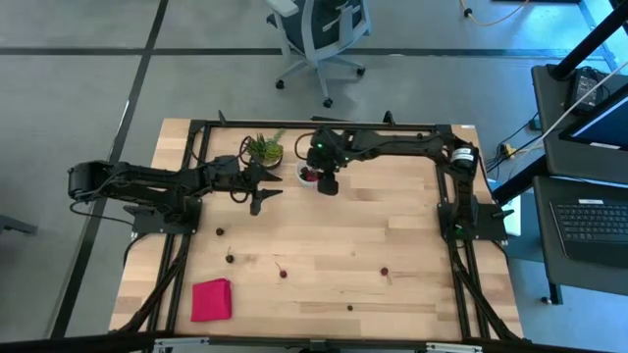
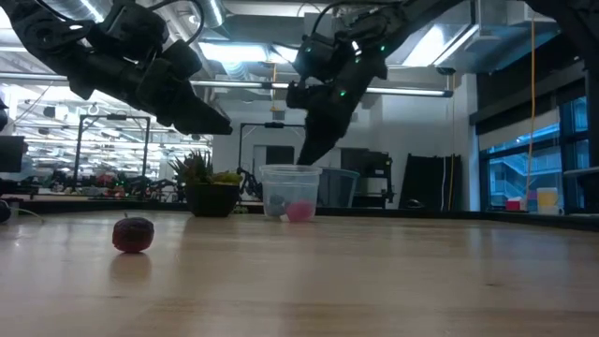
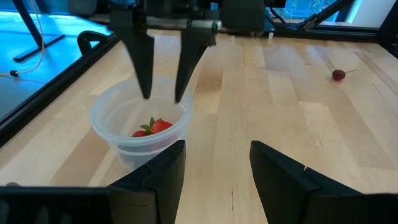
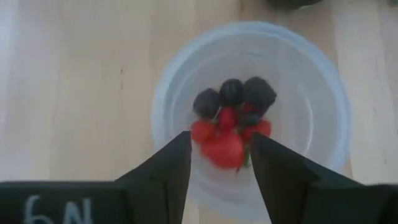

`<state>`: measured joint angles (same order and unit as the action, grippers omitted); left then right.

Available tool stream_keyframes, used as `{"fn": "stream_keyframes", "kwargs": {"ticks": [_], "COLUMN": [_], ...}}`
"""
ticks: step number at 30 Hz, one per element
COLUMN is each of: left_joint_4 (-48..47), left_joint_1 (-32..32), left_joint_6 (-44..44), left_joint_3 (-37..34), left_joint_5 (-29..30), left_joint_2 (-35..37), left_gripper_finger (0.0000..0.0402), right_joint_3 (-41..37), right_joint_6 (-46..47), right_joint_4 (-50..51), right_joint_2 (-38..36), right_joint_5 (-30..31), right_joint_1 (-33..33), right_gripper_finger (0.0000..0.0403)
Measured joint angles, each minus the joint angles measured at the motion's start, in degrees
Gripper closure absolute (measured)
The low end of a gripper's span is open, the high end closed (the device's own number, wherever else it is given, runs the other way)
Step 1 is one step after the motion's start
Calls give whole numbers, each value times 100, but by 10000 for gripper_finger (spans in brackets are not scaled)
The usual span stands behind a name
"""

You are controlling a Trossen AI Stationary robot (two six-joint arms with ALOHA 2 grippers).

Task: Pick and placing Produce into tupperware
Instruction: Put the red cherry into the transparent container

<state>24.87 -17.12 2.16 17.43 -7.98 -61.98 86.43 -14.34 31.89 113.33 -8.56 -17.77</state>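
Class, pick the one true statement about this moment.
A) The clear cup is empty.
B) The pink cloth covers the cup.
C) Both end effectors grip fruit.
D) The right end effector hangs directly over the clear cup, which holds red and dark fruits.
D: the right wrist view looks straight down past the right end effector into the clear cup, with red and dark fruits inside.
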Motion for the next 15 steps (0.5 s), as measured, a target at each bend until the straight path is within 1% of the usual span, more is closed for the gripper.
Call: {"fn": "stream_keyframes", "kwargs": {"ticks": [4, 7, 11, 13, 15], "left_joint_4": [8, 7, 4, 4, 5], "left_joint_1": [0, 1, 2, 0, 1], "left_joint_6": [2, 2, 2, 2, 2], "left_joint_3": [2, 0, 0, 2, 0], "left_joint_5": [0, 1, -1, 2, 1], "left_joint_2": [0, 0, 0, 0, 0], "left_gripper_finger": [228, 228, 228, 228, 228], "right_joint_3": [0, 0, -68, -316, -687], "right_joint_6": [-114, -28, 573, 924, 1270], "right_joint_4": [625, 1367, 2459, 2624, 2563], "right_joint_2": [-336, -649, -1027, -1270, -1536], "right_joint_5": [12, 3, 3, 1, 3], "right_joint_1": [138, 315, 668, 898, 1157], "right_gripper_finger": [234, 234, 234, 234, 234]}}
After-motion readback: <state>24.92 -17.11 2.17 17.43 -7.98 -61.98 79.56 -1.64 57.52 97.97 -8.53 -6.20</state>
